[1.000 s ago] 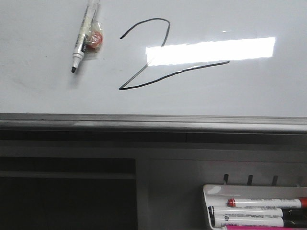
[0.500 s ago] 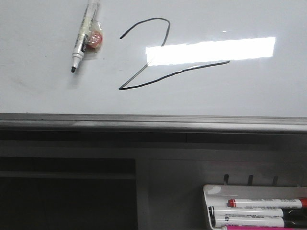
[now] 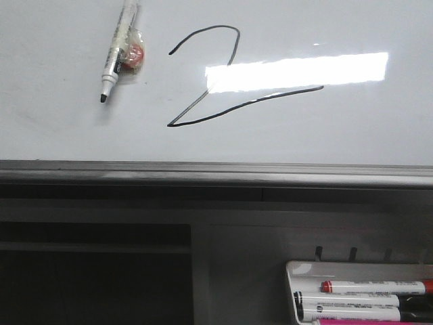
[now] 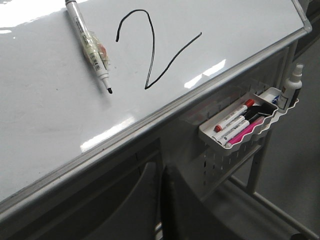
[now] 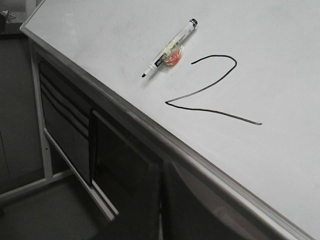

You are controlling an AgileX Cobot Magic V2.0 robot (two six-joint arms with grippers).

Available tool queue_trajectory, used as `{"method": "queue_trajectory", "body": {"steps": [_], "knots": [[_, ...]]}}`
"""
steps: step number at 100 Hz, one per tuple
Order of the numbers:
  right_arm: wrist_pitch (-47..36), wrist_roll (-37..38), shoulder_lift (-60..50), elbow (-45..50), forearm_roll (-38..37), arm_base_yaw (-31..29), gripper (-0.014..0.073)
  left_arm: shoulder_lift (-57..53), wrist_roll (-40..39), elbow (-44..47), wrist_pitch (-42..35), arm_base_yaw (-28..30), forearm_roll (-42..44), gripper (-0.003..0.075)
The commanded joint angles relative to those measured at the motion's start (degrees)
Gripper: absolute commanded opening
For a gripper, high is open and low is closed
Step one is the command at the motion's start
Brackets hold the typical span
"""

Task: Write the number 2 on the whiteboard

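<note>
The whiteboard (image 3: 352, 135) fills the upper front view, with its grey metal lower edge (image 3: 216, 170). A black hand-drawn number 2 (image 3: 223, 81) is on it; it also shows in the left wrist view (image 4: 152, 50) and the right wrist view (image 5: 210, 90). An uncapped black marker (image 3: 116, 54) lies on the board left of the 2, tip toward the lower edge, next to a small red item (image 3: 135, 55). My left gripper (image 4: 160, 200) and right gripper (image 5: 161, 200) are both shut and empty, below the board's edge. Neither shows in the front view.
A white marker tray (image 3: 298, 271) with several markers hangs below the board at the right; it also shows in the left wrist view (image 4: 207, 137), with a spray bottle (image 4: 292, 82) beside it. Dark frame panels lie under the board.
</note>
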Motion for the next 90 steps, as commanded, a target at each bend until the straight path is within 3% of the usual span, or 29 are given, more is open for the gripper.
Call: {"method": "queue_trajectory", "body": {"steps": [1,22,29,47,54,63,73,90], "knots": [[-3.65,0.13,0.60,-1.53,1.24,-0.47,-0.0071,0.70,-0.02,-1.17,-4.89,0.15,5.40,-0.0020],[-3.65,0.13,0.60,-1.53,1.24,-0.47,-0.0071,-3.29,-0.02,4.23,-10.47,5.08,9.22,-0.0020],[-3.65,0.13,0.60,-1.53,1.24,-0.47,-0.0071,-5.79,-0.02,7.94,-15.68,8.40,7.53,-0.0020],[-3.65,0.13,0.60,-1.53,1.24,-0.47,-0.0071,-10.81,-0.57,19.31,-38.37,18.16,7.03,-0.0020],[-3.65,0.13,0.60,-1.53,1.24,-0.47,-0.0071,-10.71,-2.29,22.53,-41.25,21.16,7.03,-0.0020],[-3.65,0.13,0.60,-1.53,1.24,-0.47,-0.0071,-10.71,-8.22,25.69,-40.92,23.32,7.03,-0.0020],[-3.65,0.13,0.60,-1.53,1.24,-0.47,-0.0071,-10.71,-15.13,25.55,-32.81,24.04,8.83,-0.0020],[-3.65,0.13,0.60,-1.53,1.24,-0.47,-0.0071,-10.71,-16.04,25.55,-25.76,24.04,7.60,-0.0020]]}}
